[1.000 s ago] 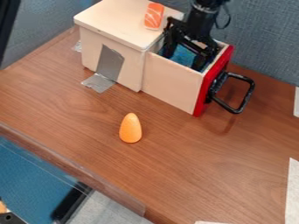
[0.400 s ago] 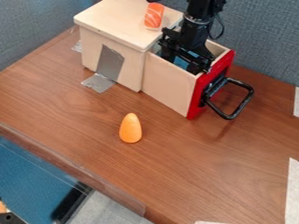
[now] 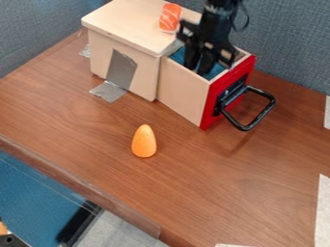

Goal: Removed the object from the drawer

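Jaws, parted or closed we cannot tell, on black gripper (image 3: 199, 65) at red-fronted wooden drawer (image 3: 182, 90): opening done, removal, we judge, pending.

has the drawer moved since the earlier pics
Yes, slightly: the drawer has shifted inward, its red front now nearer the fixed cabinet.

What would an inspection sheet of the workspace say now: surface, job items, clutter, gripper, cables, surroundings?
Surface: brown wood-grain table, white strips at its right edge
Job items: drawer pulled out of wooden box, blue inside; cannot tell whether an object lies there
Clutter: orange egg-shaped piece on table; sushi-like piece on box top; grey tape on box side
Gripper: down in the open drawer
Cables: black cable looped beside arm
Surroundings: blue-grey fabric panel behind
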Controlling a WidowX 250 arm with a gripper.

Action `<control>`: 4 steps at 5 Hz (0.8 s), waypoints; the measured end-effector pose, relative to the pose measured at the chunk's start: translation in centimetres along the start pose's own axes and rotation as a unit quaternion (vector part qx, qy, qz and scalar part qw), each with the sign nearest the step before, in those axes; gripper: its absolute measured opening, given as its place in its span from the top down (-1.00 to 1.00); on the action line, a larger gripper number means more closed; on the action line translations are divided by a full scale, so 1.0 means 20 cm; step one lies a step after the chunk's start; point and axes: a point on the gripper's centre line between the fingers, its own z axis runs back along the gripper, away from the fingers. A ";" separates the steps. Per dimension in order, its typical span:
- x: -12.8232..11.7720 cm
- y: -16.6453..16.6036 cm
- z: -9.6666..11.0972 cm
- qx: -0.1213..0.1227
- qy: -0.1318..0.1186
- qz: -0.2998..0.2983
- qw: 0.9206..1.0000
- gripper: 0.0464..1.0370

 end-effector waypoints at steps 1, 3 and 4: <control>0.03 0.02 0.17 -0.017 -0.041 0.004 0.999 0.92; 0.01 0.04 0.30 -0.038 -0.064 -0.014 0.997 0.97; -0.03 0.03 0.24 -0.036 -0.049 -0.022 0.998 0.71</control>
